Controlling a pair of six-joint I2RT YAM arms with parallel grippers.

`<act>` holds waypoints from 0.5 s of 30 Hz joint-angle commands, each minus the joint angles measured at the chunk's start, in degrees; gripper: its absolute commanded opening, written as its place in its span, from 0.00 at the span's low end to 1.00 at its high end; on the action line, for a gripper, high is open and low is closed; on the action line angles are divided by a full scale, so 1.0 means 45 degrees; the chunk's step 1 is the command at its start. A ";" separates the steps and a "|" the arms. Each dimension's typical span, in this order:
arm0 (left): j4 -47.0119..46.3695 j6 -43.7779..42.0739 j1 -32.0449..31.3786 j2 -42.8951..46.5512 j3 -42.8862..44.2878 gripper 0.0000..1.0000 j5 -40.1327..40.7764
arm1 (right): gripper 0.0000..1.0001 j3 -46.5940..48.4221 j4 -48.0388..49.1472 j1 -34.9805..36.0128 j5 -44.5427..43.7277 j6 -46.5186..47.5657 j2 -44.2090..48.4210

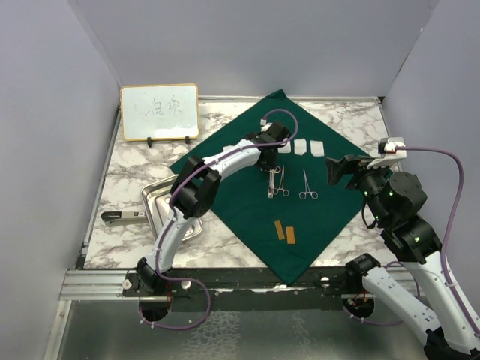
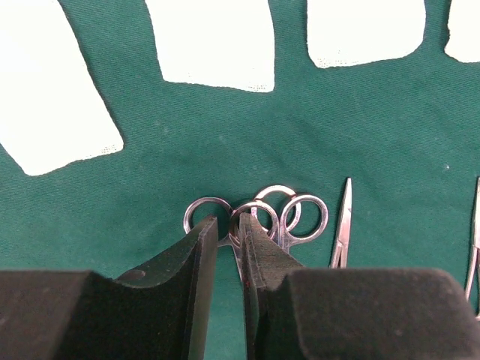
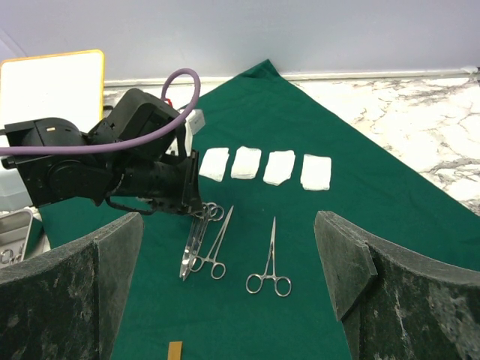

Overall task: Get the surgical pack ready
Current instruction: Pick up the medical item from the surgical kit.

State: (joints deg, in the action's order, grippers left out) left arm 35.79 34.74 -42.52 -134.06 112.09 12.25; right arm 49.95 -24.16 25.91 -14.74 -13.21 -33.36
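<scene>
Out in the middle of the marble table (image 1: 135, 169), the dark green drape (image 1: 251, 217) lies spread flat as a diamond, one corner pointing at the back wall. Along its upper part sits a neat row of five white gauze squares (image 3: 280, 166), each apart from the next. Just below them, the left gripper (image 2: 227, 223) is down at cloth level, fingers (image 2: 187, 262) drawn close together and nipping the handle end of a ring-handled instrument (image 2: 204, 200). One ring shows outside the left finger and the next ring sits at the tip of the other. A second set of rings overlaps it on the right. Beside that cluster lies one pair of forceps (image 3: 217, 244), tips toward the gauze, and a second pair (image 3: 270, 262) lies well apart to the right, same heading.

Over on the right side of the drape the right gripper (image 3: 229, 225) hovers above the cloth, jaws spread wide, nothing between them.

Two small tan strips (image 1: 280, 229) lie side by side on the near half of the drape. The steel tray (image 1: 150, 193) sits off the drape's left edge on bare marble, partly under the left arm. The wood-framed whiteboard (image 1: 159, 111) stands in the far left corner
</scene>
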 commanded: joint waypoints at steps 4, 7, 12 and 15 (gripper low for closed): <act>0.0234 -0.0071 0.0001 -0.0487 0.0230 0.23 -0.0121 | 1.00 -0.0094 0.0106 0.0062 -0.0294 -0.0034 -0.0002; 0.0233 -0.0045 -0.0002 -0.0521 0.0246 0.21 -0.0136 | 1.00 -0.0101 0.0104 0.0062 -0.0281 -0.0027 -0.0009; 0.0234 -0.0139 0.0014 -0.0110 0.0180 0.11 0.0199 | 1.00 -0.0093 0.0134 0.0062 -0.0269 -0.0023 -0.0026; 0.0244 -0.0212 0.0006 0.0222 0.0247 0.09 0.0248 | 1.00 -0.0104 0.0170 0.0062 -0.0258 -0.0013 -0.0052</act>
State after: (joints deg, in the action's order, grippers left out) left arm 35.70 34.68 -42.48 -134.58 112.12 12.29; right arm 49.95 -24.16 25.91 -14.74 -13.21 -33.39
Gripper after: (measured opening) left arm 0.104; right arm 0.998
